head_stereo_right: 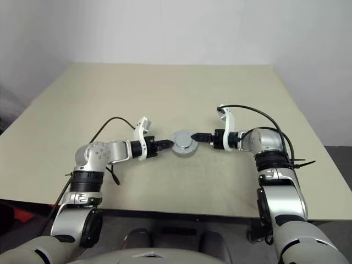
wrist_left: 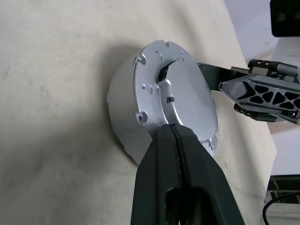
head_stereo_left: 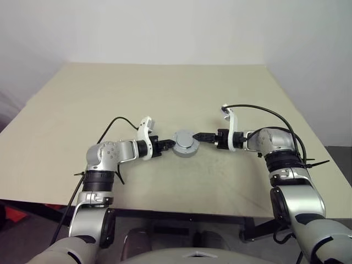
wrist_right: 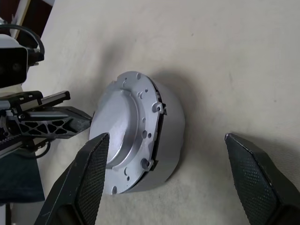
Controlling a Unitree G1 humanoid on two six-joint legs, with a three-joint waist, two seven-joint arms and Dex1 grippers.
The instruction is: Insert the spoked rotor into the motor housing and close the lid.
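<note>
Two tools flank lidded motor housing (head_stereo_left: 185,144), left tool (head_stereo_left: 168,145) closed at rim, right tool (head_stereo_left: 201,136) wide, empty

Even, soft overhead light fills the scene; the motor housing (wrist_right: 140,136) casts a diffuse shadow onto the table (head_stereo_left: 165,93) beside it, with mild glare on its lid (wrist_left: 180,89).

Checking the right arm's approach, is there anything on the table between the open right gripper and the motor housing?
Nothing visible. The right gripper is open, its fingers spread to either side of the motor housing, with bare table around it. The shut left gripper is at the housing's far side.
</note>
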